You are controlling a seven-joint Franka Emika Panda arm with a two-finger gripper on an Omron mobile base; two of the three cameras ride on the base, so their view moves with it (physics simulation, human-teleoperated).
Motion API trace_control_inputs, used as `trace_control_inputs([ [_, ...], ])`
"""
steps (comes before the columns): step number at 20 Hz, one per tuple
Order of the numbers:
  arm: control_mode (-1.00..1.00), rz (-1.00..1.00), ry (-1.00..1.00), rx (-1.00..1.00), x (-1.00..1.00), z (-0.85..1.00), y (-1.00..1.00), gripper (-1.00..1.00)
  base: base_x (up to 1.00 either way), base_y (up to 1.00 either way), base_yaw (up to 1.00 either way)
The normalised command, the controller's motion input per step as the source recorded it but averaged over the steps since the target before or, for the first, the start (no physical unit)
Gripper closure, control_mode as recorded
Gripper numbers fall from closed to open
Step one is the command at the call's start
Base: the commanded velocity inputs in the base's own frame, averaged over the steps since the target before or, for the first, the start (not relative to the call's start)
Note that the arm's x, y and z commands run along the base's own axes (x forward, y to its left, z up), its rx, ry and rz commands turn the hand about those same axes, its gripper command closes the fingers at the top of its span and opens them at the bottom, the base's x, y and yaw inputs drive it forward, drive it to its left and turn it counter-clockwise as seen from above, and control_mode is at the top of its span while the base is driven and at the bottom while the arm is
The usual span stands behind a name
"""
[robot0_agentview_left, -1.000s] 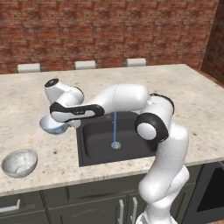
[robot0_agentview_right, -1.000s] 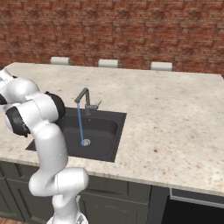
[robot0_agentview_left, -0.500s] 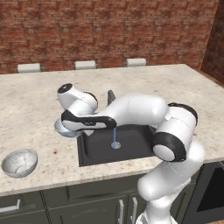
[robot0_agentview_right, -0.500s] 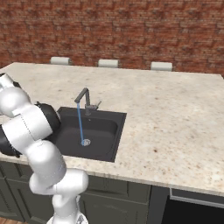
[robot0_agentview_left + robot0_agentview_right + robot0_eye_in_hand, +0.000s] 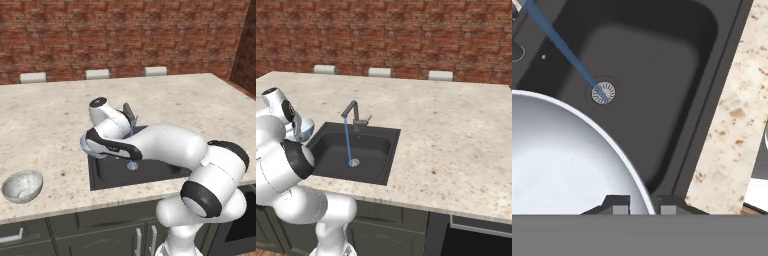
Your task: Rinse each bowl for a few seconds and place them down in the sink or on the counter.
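I had the claw (image 5: pixel 638 204) pinched narrow on the rim of the pale blue bowl (image 5: pixel 562 165), one finger on each side of its edge. The bowl looked glossy, white inside with a thin blue lip, and hung over the left edge of the black sink (image 5: pixel 363 145). Water ran from the faucet (image 5: pixel 351 111) straight onto the silver drain (image 5: pixel 603 92), beside the bowl. The speckled grey bowl (image 5: pixel 22 186) sat upright on the counter (image 5: pixel 45 120), well apart.

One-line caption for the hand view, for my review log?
Hand pinching the rim of the pale blue bowl above the black sink, water stream hitting the drain.
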Motion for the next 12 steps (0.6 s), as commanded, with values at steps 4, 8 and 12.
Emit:
trace_control_inputs([
  [4, -1.0, -0.08, 0.01, 0.05, 0.0, 0.0, -0.41, 1.0, 0.0, 0.0, 0.0],
  [8, -1.0, -0.11, 0.06, 0.05, 0.0, 0.0, -0.35, 1.0, 0.0, 0.0, 0.0],
  [12, -1.0, -0.11, 0.07, 0.03, 0.05, 0.0, -0.3, 1.0, 0.0, 0.0, 0.0],
])
